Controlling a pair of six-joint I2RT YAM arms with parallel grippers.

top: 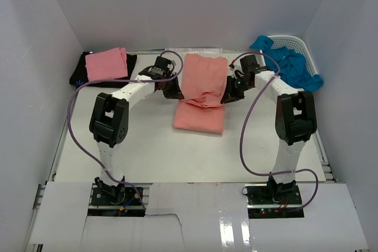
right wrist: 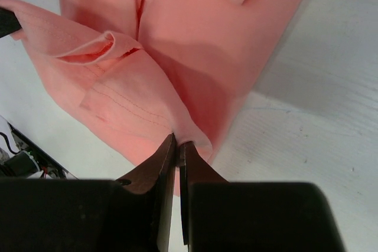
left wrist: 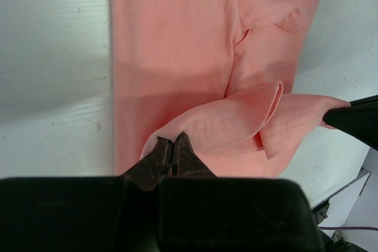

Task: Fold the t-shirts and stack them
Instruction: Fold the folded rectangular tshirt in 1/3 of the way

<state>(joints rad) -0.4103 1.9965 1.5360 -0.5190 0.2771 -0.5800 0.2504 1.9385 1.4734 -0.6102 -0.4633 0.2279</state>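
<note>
Tightly pinched, salmon t-shirt (top: 201, 81), left fingers (left wrist: 156, 161), right fingers (right wrist: 162, 164)

Both white-and-black arms (top: 133, 91) reach toward 12 o'clock, forearms angled inward. Left gripper (top: 173, 91), right gripper (top: 229, 95) at its 3 o'clock: jaws pinched on salmon-coral cloth t-shirt (top: 204, 75).

The salmon shirt (top: 201, 95) lies in the middle of the table as a long strip. Its near part is lifted up and bends over the far part. A pink shirt (top: 106, 64) lies folded flat at the far left, on top of a black shirt (top: 80, 72). Bright blue shirts (top: 293, 68) sit crumpled in a heap at the far right.
</note>
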